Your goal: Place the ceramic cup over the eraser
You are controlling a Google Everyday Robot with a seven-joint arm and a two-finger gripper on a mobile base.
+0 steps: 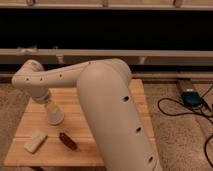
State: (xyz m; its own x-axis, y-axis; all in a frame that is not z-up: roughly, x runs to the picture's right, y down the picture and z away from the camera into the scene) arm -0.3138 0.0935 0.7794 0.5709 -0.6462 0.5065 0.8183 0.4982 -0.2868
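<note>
The ceramic cup (55,115) is a small white tapered vessel, tilted with its wide end toward the wooden table. It stands on the table below the gripper (50,106) (arm end, left side). The eraser is not visible.

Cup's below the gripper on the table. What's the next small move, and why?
Probably raise the open gripper away, leaving the ceramic cup on the table. It stands below the gripper, on the table's left side, near the whitish block and reddish-brown oval. No black eraser shows; it may be hidden beneath the cup or arm.
</note>
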